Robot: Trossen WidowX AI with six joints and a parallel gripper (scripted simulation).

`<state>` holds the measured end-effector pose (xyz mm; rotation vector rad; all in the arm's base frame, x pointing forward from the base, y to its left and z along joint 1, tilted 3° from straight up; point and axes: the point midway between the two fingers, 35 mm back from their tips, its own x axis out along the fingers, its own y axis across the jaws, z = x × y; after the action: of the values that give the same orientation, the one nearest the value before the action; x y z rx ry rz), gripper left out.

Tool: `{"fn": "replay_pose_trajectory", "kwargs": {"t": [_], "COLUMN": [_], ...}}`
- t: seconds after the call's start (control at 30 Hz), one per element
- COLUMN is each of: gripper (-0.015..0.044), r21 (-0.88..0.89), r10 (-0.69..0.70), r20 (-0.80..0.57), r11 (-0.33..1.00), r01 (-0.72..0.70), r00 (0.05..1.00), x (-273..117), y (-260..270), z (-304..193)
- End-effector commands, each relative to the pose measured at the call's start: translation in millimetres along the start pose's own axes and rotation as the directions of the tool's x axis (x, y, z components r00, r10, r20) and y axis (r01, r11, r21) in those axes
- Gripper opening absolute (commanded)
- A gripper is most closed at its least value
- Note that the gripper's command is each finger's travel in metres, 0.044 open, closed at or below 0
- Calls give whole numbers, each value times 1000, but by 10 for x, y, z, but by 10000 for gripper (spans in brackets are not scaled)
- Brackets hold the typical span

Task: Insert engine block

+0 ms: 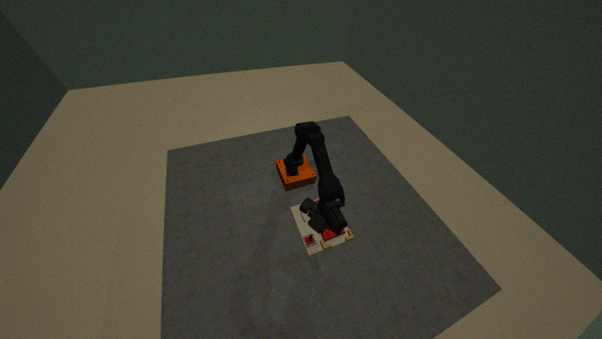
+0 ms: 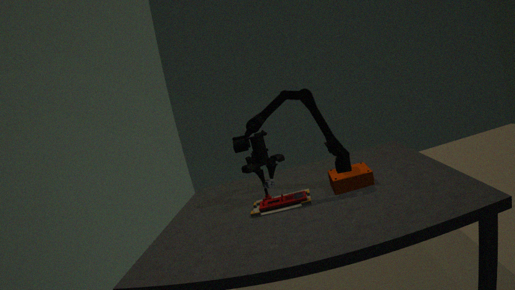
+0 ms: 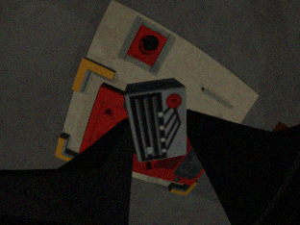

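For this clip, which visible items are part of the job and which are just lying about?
Part of the job:
- engine block, held in the gripper
- red car body

Just lying about:
- white base plate
- red square fixture on it
- orange arm mount
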<state>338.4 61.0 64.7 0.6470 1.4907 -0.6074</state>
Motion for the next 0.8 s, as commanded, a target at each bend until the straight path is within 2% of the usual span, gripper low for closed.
{"fn": "replay_pose_trajectory", "kwargs": {"t": [0.0, 0.37, 0.77], "gripper": [0, 0, 0], "r21": [-142, -502, -801], "r10": [1, 2, 3], "r20": [-6, -8, -11], "r11": [990, 865, 598], "r01": [-2, -6, -11], "r00": [1000, 1000, 1000], "x": [54, 170, 291], "y": [55, 194, 318], "z": [-93, -318, -564]}}
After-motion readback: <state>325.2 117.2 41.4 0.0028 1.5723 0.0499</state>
